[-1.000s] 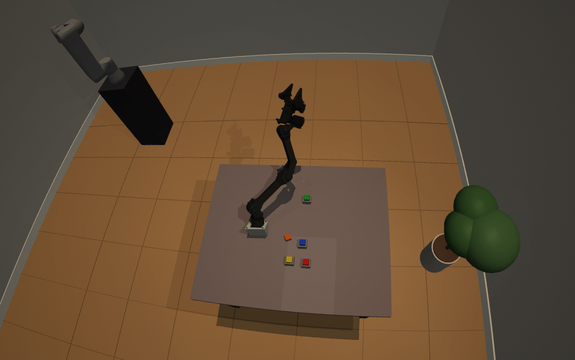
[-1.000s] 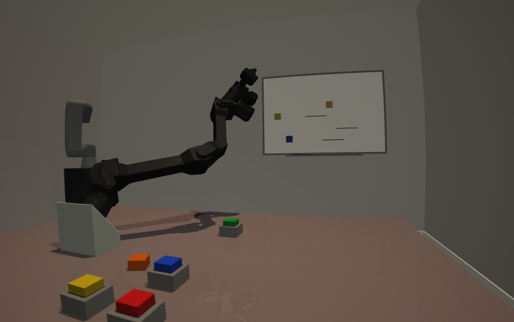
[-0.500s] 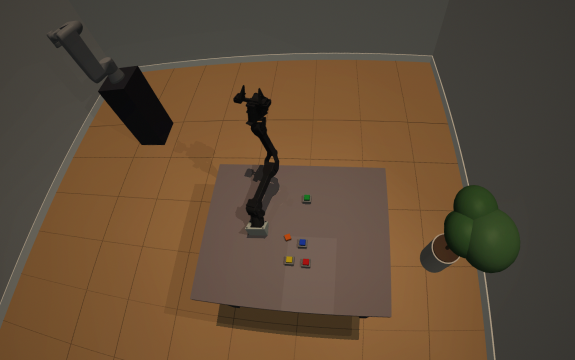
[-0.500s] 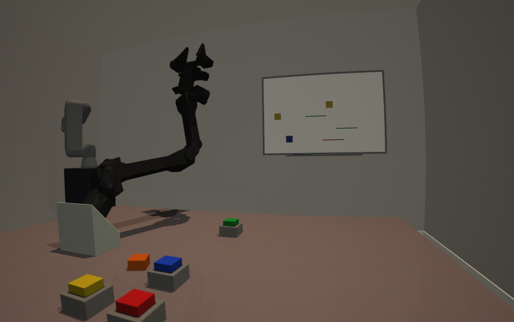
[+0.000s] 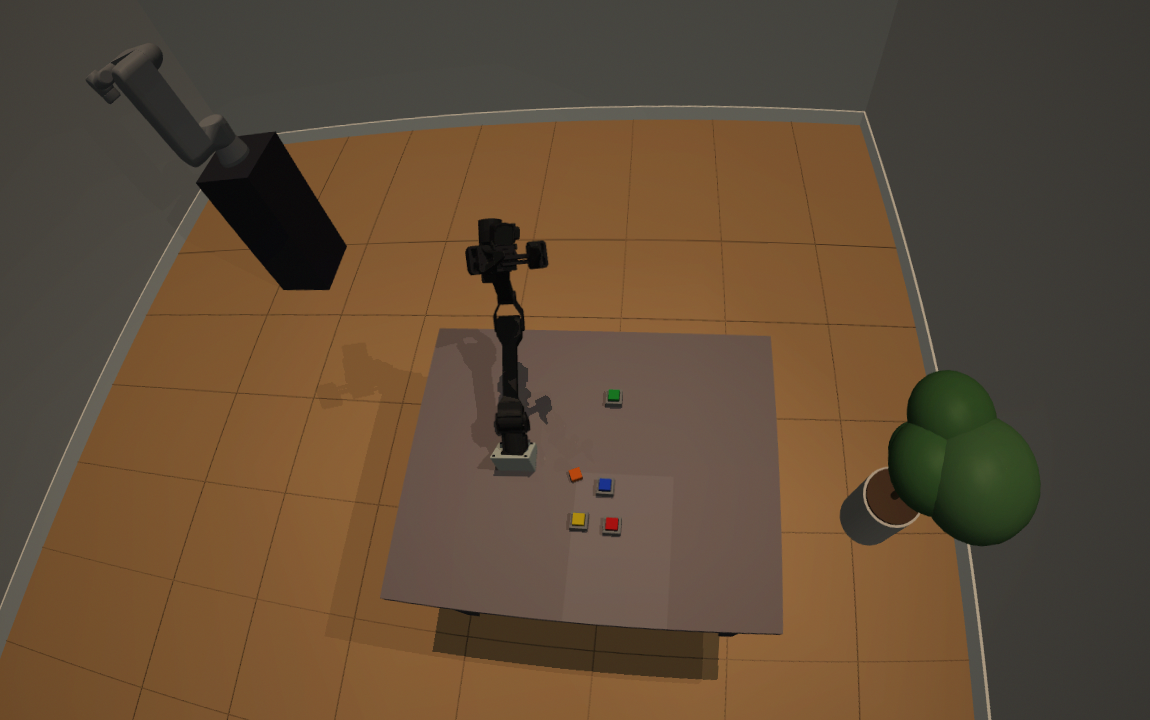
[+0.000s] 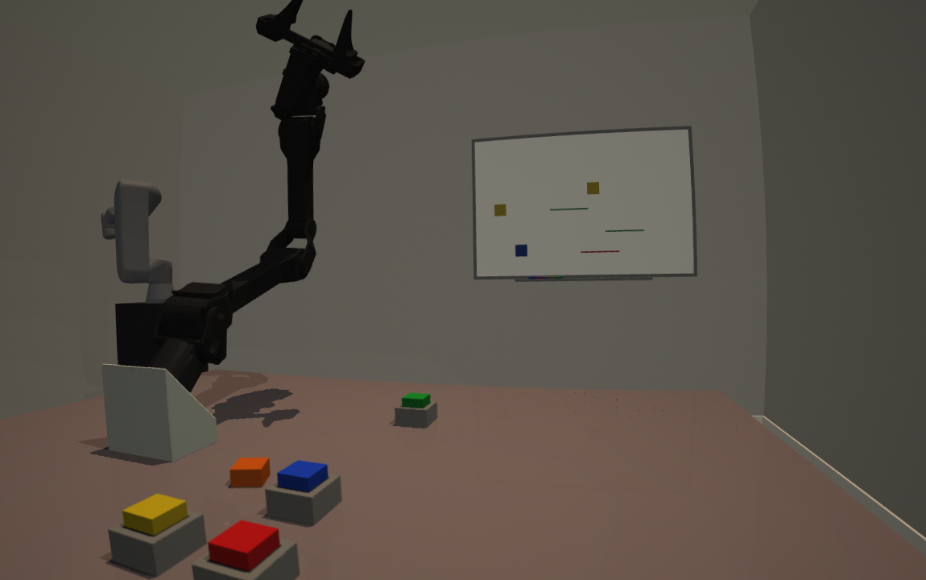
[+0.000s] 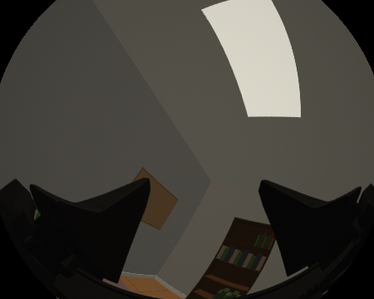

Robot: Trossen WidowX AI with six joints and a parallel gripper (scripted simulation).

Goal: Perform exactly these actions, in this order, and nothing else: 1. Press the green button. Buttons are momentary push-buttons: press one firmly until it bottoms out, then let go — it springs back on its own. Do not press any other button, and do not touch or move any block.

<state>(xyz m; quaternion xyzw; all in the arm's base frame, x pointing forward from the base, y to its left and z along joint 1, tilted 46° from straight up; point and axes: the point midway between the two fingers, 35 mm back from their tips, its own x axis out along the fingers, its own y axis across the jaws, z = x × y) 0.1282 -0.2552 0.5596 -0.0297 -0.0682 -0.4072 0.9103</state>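
Exterior view showed the pincer (image 6: 316,25) raised high above the table (image 6: 596,469), fingers pointing upward, spread wide and grasping nothing. Far below, the green button (image 6: 415,400) sat on its grey base, well apart from the orange block (image 6: 250,470) and the blue button (image 6: 302,476), yellow button (image 6: 155,512) and red button (image 6: 243,544).

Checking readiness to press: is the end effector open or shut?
Open: the end effector has its fingers spread wide with nothing between them.

matte black jointed arm (image 6: 298,180), pale grey wedge base (image 6: 149,421), pointed black gripper (image 6: 317,25) fingers.
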